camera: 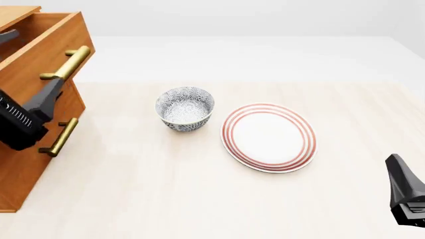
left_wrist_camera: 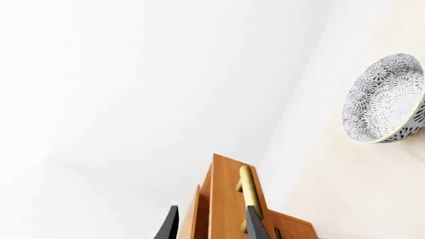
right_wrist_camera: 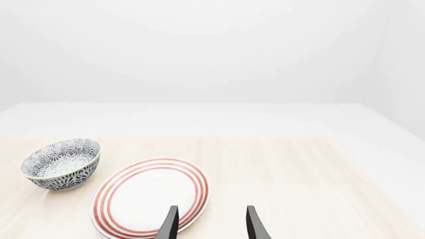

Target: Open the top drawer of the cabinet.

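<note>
The cabinet (camera: 20, 169) stands at the table's left edge. Its top drawer (camera: 47, 42) juts out toward me, its brass handle (camera: 68, 61) tilted in the front view. My left gripper (camera: 33, 58) is open and straddles the drawer front. One finger (camera: 48, 95) lies just under the handle, the other at the picture's left edge. In the left wrist view the drawer front (left_wrist_camera: 222, 199) and handle (left_wrist_camera: 247, 191) sit between the fingers of the left gripper (left_wrist_camera: 212, 226). My right gripper (right_wrist_camera: 211, 226) hangs open and empty at the near right.
A patterned bowl (camera: 184, 108) sits mid-table, with a red-ringed white plate (camera: 269, 137) to its right. The right gripper's fingers are well away from the plate. A lower drawer's brass handle (camera: 59, 137) shows below the left gripper.
</note>
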